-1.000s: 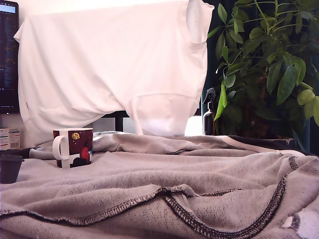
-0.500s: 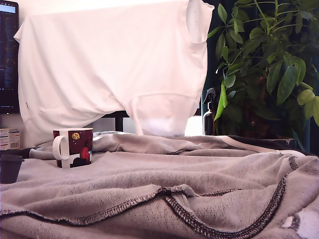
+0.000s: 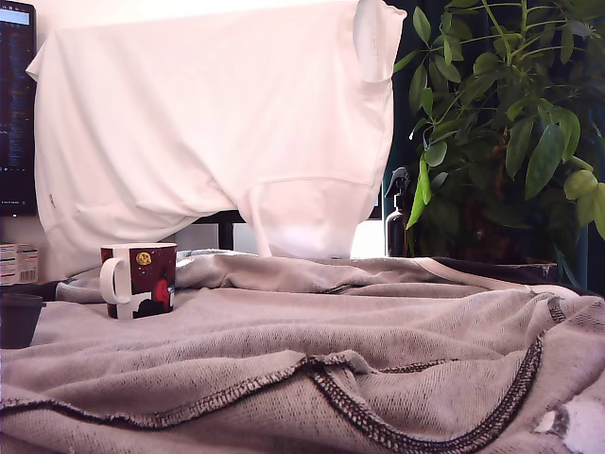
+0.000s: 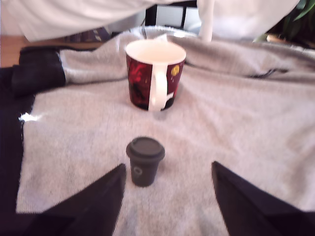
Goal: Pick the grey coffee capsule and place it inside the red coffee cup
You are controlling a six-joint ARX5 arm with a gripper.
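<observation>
Showed in the wrist view alone, as the 2 fingers [image 4: 93, 204] of the gripper [image 4: 167, 167]. Looked matte black throughout, with a flat, unbroken surface. Ran wedge-shaped, broad where cut by the frame edge and narrowing to 1 blunt pointed tip each. Mirrored each other in shape, with straight slanted inner edges. Appeared soft and out of focus, too blurred to tell any finer surface detail.

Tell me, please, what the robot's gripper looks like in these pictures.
Only the gripper shows, and only in the wrist view. It has two plain black fingers, each a broad wedge that tapers to a pointed tip. They are blurred, and no markings, cables or pads can be made out on them. Nothing else of the robot shows in either view.
</observation>
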